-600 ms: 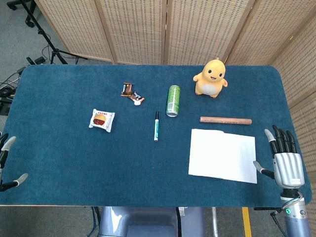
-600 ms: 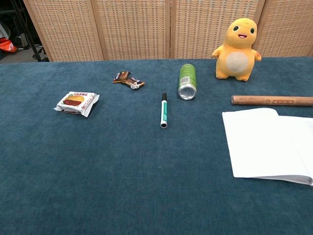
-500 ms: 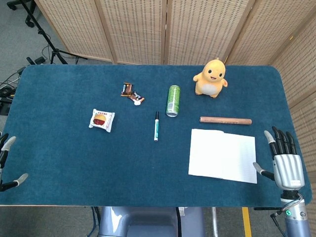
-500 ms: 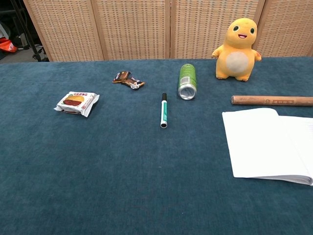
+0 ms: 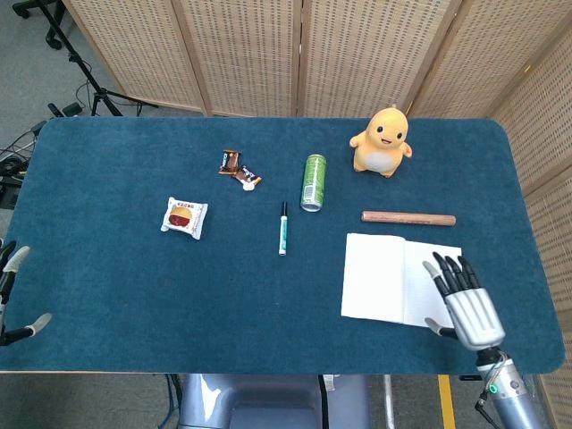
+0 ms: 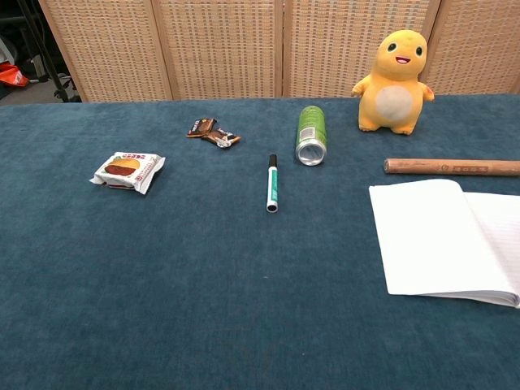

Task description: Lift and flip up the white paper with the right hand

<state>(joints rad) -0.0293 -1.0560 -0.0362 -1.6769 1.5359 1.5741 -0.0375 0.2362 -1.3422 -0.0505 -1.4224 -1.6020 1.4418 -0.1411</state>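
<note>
The white paper (image 5: 382, 279) lies flat on the blue table at the right front, also seen in the chest view as white paper (image 6: 435, 240) running off the right edge. My right hand (image 5: 466, 304) hovers over the paper's right part, fingers spread and pointing away from me, holding nothing. It covers the paper's near right corner. My left hand (image 5: 12, 295) shows only as a few fingertips at the left edge of the head view, fingers apart, holding nothing. Neither hand appears in the chest view.
A wooden rod (image 5: 408, 218) lies just behind the paper. Further back stand a yellow plush toy (image 5: 382, 141) and a green can (image 5: 313, 181) on its side. A marker pen (image 5: 283, 227), a snack packet (image 5: 184, 217) and candy wrappers (image 5: 239, 167) lie left of centre.
My right hand has moved left from beside the table's right edge to over the paper's right part. The paper and the left hand have not moved.
</note>
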